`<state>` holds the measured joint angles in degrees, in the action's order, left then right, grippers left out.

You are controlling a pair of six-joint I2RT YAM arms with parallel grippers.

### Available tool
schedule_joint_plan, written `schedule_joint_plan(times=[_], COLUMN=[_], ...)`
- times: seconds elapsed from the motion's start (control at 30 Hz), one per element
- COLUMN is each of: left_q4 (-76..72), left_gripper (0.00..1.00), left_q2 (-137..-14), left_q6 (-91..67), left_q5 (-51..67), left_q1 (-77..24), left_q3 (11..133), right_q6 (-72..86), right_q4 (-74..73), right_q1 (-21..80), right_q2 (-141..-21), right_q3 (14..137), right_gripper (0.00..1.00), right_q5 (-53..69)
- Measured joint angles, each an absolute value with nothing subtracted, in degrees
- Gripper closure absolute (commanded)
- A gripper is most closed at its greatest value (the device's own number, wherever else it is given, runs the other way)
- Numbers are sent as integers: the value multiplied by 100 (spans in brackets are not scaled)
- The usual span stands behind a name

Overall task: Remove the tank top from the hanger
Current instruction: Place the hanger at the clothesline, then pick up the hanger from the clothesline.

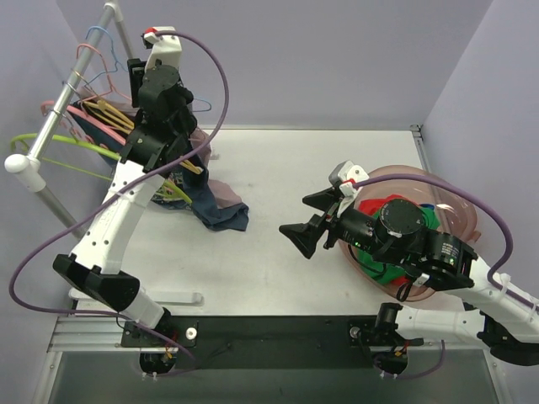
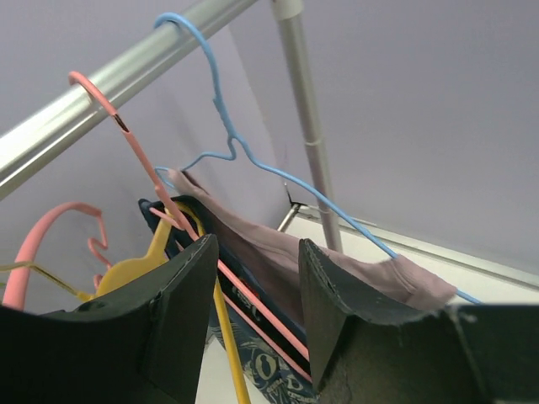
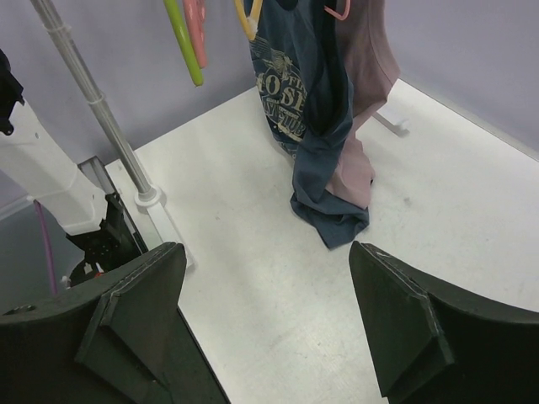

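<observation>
A navy printed tank top [image 1: 221, 210] and a mauve tank top [image 1: 229, 192] hang from hangers on the rail [image 1: 67, 93], their hems resting on the table. In the left wrist view the mauve top [image 2: 278, 252] hangs on a blue wire hanger [image 2: 227, 139]. The navy top [image 2: 269, 370] lies behind a pink hanger [image 2: 139, 156] and a yellow hanger [image 2: 135, 269]. My left gripper [image 2: 257, 244] is open up among the hangers [image 1: 160, 147], with the pink and yellow hanger bars between its jaws. My right gripper [image 1: 296, 215] is open and empty above the table, facing the tops [image 3: 265, 248].
A clear pink tub [image 1: 455, 210] of coloured clothes sits at the right under the right arm. A green hanger [image 1: 50, 139] and a pink one hang further along the rail. The rack's post [image 3: 93, 109] and foot [image 3: 164, 223] stand at the table's left.
</observation>
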<state>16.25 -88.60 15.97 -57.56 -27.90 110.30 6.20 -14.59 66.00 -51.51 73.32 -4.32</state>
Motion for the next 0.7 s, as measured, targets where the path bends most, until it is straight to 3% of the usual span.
schedule_joint_plan(times=[0.7], left_q4=[969], left_gripper=[50], left_q2=[-9465], left_q6=[2261], left_q5=[-6075], left_q1=[-1905], left_q3=[11233], right_q6=[502], right_q4=[-1619], right_q1=[6600], right_q2=[-5741], right_q3=[7675], right_gripper=[20], right_q5=[-471])
